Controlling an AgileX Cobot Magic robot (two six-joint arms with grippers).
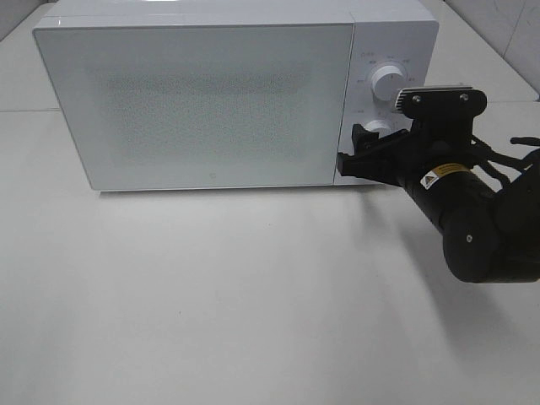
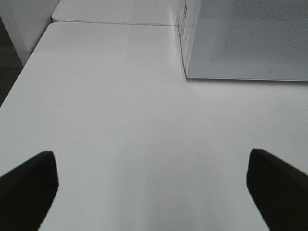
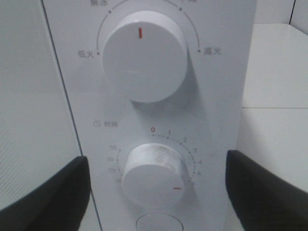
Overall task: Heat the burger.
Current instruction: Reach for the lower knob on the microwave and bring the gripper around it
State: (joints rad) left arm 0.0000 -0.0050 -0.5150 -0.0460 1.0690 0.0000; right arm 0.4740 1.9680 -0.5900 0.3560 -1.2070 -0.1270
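My right arm (image 1: 472,228) is matte black, with thick cylindrical links. I see a yellow warning sticker (image 1: 445,173) on it, a black bracket (image 1: 439,105) with two pale screws (image 1: 416,99) under a silvery strip (image 1: 434,88), and thin black cables (image 1: 516,152). The left fingers (image 2: 26,190) and right fingers (image 3: 43,192) are blunt black wedges.

High camera overlooks the microwave (image 1: 202,93); right wrist view faces its timer dial (image 3: 154,175) close.

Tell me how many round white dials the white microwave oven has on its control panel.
2. The upper round white dial sits high on the white control panel; the lower dial, ringed by timer numbers, is below it. The panel's bottom is partly hidden.
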